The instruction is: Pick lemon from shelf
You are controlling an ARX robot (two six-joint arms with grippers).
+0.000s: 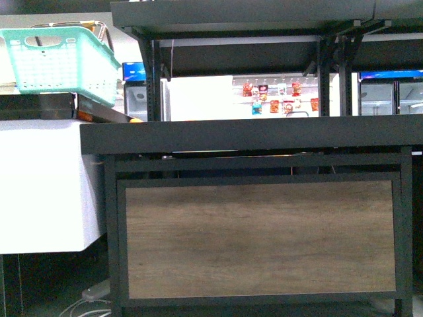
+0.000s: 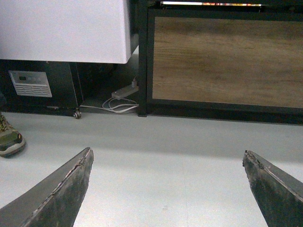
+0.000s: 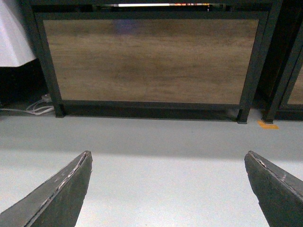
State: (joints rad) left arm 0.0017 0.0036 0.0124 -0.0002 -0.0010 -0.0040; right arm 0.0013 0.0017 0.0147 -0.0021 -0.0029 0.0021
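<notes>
Shelf [image 1: 251, 135] stands dark on grey floor [image 2: 165, 137], wood-grain panel [image 1: 258, 238] below; left claw [image 2: 166, 152] and right claw [image 3: 168, 153] both spread wide

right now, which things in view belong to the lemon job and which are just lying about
For the job: shelf, left hand, right hand, both open and empty. No lemon shows in any view.
Lying about: teal basket, white counter, power strip, shoe, orange floor mark.
</notes>
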